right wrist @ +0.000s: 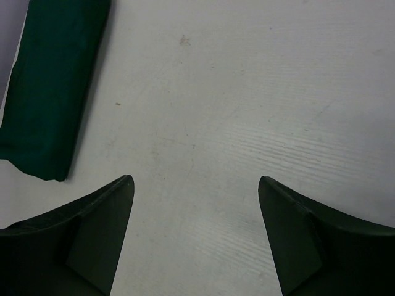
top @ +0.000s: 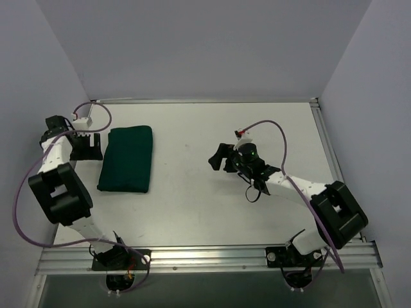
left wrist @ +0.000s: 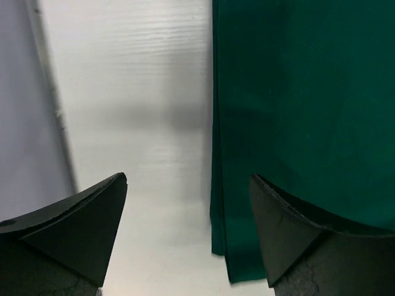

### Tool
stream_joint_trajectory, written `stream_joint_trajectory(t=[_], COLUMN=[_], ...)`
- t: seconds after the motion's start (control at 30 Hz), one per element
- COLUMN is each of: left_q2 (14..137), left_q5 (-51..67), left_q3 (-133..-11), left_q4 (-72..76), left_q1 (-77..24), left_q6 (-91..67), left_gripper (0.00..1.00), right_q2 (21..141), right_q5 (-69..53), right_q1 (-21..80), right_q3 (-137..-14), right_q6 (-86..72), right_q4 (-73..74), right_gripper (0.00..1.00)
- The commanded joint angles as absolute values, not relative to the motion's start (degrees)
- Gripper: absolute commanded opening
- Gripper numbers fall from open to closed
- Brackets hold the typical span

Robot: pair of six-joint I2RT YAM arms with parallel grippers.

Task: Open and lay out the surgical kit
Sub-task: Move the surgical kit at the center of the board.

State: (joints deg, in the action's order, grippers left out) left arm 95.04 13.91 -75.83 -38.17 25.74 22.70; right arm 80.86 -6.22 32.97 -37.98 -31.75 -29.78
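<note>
The surgical kit [top: 127, 158] lies folded shut as a dark green cloth bundle on the left part of the white table; nothing of what is wrapped inside shows. My left gripper [top: 87, 145] stands open right beside the bundle's left edge. In the left wrist view, the left gripper [left wrist: 188, 182] straddles the cloth's edge [left wrist: 296, 111], its right finger over the green fabric and its left finger over bare table. My right gripper [top: 218, 158] is open over the middle of the table, well to the right of the bundle. Its wrist view shows the kit [right wrist: 52, 86] at the upper left and nothing between the fingers of the right gripper [right wrist: 195, 180].
Grey walls close in the table [top: 212, 199] at the back and on both sides, the left wall close behind the left gripper. A metal rail [top: 205, 258] runs along the near edge by the arm bases. Purple cables loop off both arms.
</note>
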Motion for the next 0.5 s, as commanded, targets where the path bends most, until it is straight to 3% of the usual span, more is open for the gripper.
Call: stream_joint_trajectory(t=[0.0, 0.17, 0.47], left_q2=[104.83, 114.85, 116.81], left_q5=[19.42, 24.43, 30.85], left_q3=[-83.13, -88.85, -85.35], left_q4=[-44.64, -46.14, -47.81], left_q1=[25.58, 25.23, 23.47], left_q6=[19.26, 18.11, 18.72], left_gripper=[0.89, 0.81, 0.36], right_q2=[85.86, 92.63, 98.96], right_q5=[-7.99, -9.93, -11.69], right_q1=[34.01, 34.45, 34.63], right_q3=[-42.8, -45.88, -49.39], right_q6=[-33.84, -34.54, -35.07], right_q4=[-35.5, -36.12, -36.83], right_gripper=[0.77, 0.76, 0.73])
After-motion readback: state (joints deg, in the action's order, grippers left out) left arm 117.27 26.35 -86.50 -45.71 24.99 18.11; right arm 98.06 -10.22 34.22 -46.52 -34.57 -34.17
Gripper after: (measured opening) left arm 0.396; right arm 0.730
